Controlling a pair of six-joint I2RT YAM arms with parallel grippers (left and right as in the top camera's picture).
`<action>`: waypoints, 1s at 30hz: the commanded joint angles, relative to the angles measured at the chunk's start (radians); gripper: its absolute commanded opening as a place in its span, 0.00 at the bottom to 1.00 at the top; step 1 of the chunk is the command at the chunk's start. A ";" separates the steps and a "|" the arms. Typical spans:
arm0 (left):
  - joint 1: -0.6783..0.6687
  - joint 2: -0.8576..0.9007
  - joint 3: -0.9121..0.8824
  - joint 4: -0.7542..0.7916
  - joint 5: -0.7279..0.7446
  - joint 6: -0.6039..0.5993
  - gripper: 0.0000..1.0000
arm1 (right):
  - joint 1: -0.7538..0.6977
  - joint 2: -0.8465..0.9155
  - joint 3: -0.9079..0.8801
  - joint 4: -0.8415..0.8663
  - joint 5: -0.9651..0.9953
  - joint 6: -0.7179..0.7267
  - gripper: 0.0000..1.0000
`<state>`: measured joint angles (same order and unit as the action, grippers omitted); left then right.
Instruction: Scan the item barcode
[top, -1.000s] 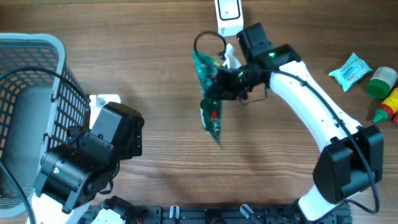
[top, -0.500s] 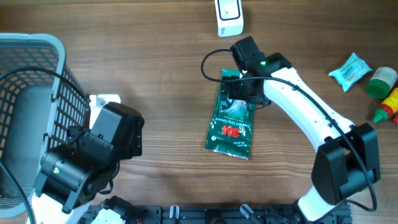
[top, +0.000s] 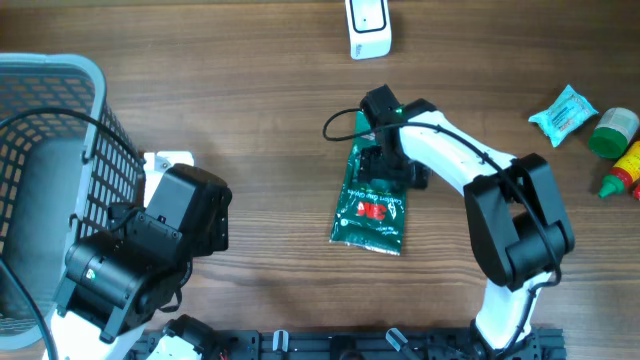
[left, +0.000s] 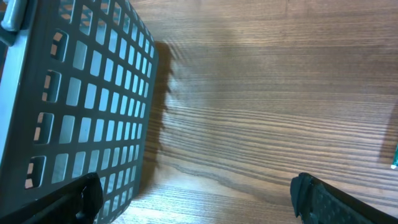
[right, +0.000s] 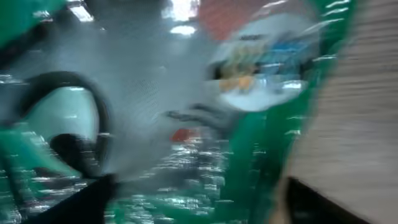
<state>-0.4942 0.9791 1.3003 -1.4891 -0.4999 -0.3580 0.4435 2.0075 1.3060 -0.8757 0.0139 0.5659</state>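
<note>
Now, from overhead, we see the green glove packet (top: 371, 210) lying flat near the middle of the wooden table (top: 250, 100). It is no longer lifted toward the white handheld scanner (top: 368, 27) at the far edge, and the right gripper (top: 385, 160) hovers over its upper end. In the left wrist view, the left gripper (left: 199, 196) gapes empty beside the grey plastic basket (left: 81, 93). The blurred right wrist view shows the jaws apart and the packet released. We judge a regrasp may be needed.

Green packet (top: 371, 207), centre of the overhead frame: red logo block under a line of white print, both too small to read. Right wrist view of the same packet: print blurred, unreadable. Teal packet (top: 563, 112), upper right: markings illegible. Nothing legible elsewhere.
</note>
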 joint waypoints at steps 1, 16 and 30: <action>0.008 -0.001 -0.003 0.000 0.002 -0.017 1.00 | 0.004 0.078 -0.129 0.057 -0.042 -0.005 0.32; 0.008 -0.001 -0.003 0.000 0.002 -0.017 1.00 | -0.167 0.074 0.280 -0.729 -0.449 0.469 0.04; 0.008 -0.001 -0.003 0.000 0.002 -0.017 1.00 | -0.209 0.071 0.285 -0.736 -1.213 0.351 0.05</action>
<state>-0.4942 0.9791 1.3003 -1.4891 -0.4999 -0.3584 0.2329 2.0750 1.5772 -1.6081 -1.0416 0.9123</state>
